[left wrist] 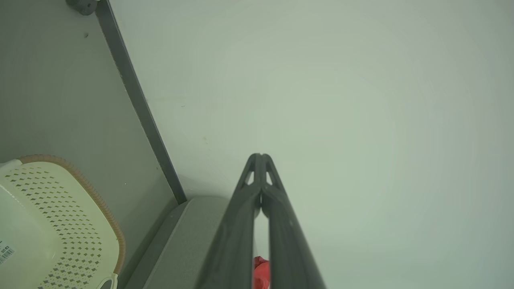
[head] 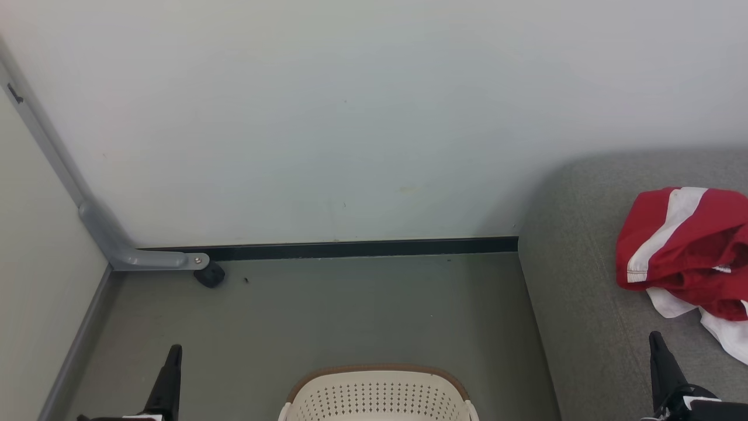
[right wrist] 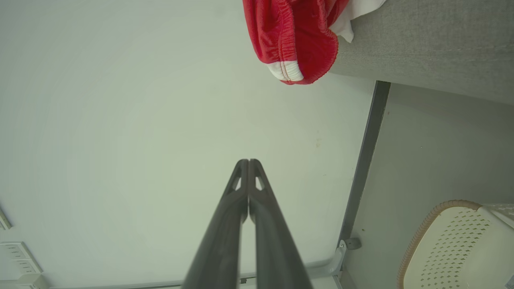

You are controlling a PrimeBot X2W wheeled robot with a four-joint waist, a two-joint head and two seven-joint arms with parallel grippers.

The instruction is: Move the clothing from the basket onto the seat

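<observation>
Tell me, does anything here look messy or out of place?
The clothing lies in a crumpled heap on the seat, red and white folds bunched rather than laid flat. The basket stands upright on the floor. Nothing looks spilled or broken.

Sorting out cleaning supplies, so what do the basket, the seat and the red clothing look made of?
Basket: moulded cream plastic by its punched holes, matte; brown rim looks woven, perhaps imitation. Seat: grey upholstery fabric, finely textured weave. Clothing: soft red-and-white cloth, crumpled in folds, elastic-gathered edge; probably synthetic.

left tool (head: pixel 174 352) closed, empty, right tool (head: pixel 655 339) closed, empty, both held low
</observation>
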